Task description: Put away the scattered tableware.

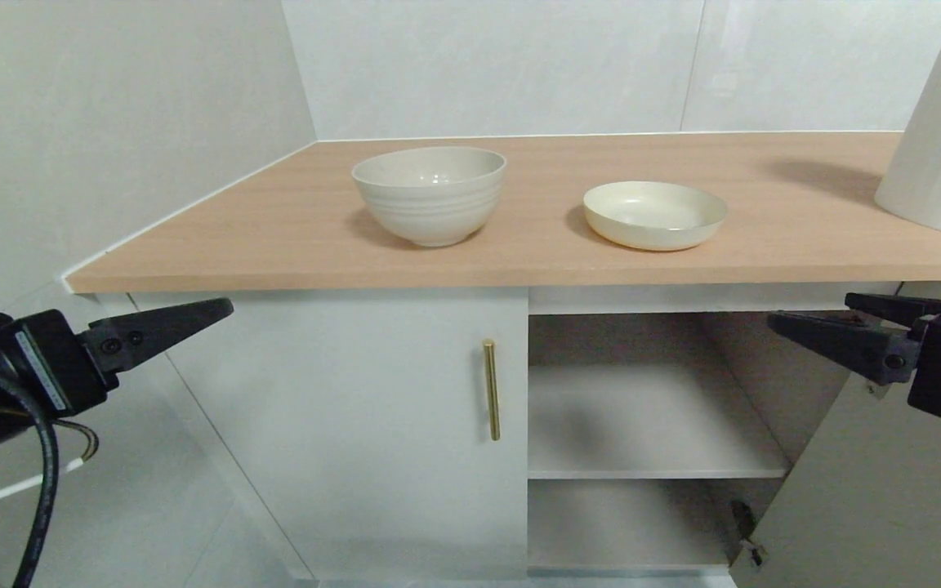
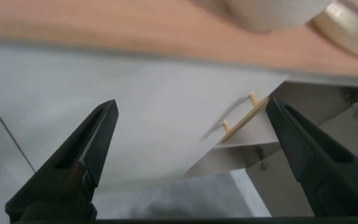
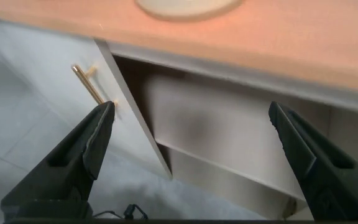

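Since both pieces of tableware stand on the counter and neither gripper holds anything, we judge that the task is at its beginning, at the step of the first approach. Taking the head view as a clock face, the deep bowl stands at about 11 o'clock and the shallow dish at about 2 o'clock, well apart from each other. The left gripper hangs at 9 o'clock, below the counter edge, with its fingers spread wide. The right gripper hangs at 3 o'clock before the cabinet opening, also with its fingers spread wide.

The next move, in our opinion, calls for one arm to rise above the counter and take a piece by its rim; the dish is nearer to the right gripper.

We see nothing inside the bowl or the dish. The cabinet is open at 4 o'clock, where an upper shelf and a lower shelf offer room for both pieces.
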{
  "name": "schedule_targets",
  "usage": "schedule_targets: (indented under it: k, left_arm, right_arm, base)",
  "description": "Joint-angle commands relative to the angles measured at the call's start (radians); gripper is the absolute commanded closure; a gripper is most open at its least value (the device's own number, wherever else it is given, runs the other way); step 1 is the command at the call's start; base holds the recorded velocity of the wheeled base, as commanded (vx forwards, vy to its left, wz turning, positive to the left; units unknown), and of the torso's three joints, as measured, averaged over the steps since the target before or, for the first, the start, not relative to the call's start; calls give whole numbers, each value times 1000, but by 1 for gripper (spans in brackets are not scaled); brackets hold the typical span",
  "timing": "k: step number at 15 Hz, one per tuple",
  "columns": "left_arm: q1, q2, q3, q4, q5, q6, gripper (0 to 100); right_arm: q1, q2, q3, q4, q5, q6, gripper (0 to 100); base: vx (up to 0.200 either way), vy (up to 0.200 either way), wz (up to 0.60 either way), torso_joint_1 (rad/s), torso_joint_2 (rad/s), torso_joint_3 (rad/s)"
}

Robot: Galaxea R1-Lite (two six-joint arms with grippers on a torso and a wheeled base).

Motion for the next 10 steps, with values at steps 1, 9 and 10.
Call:
schedule_targets:
  k: [1,9,10]
  left_arm:
    - [-1,4,1,0,0,-1,0]
    - [-1,10,3,1,-3,-1,0]
    - [-1,10,3,1,-3,-1,0]
  right_arm:
    - [1,0,3,-1,0,0,0]
    - [1,9,5,-3,0,-1,0]
    - [1,10,5,-3,0,-1,0]
  base:
    - [0,0,0,76,-315,-266]
    - [0,0,0,130,-439,-307]
    - [0,0,0,173,-461,-290]
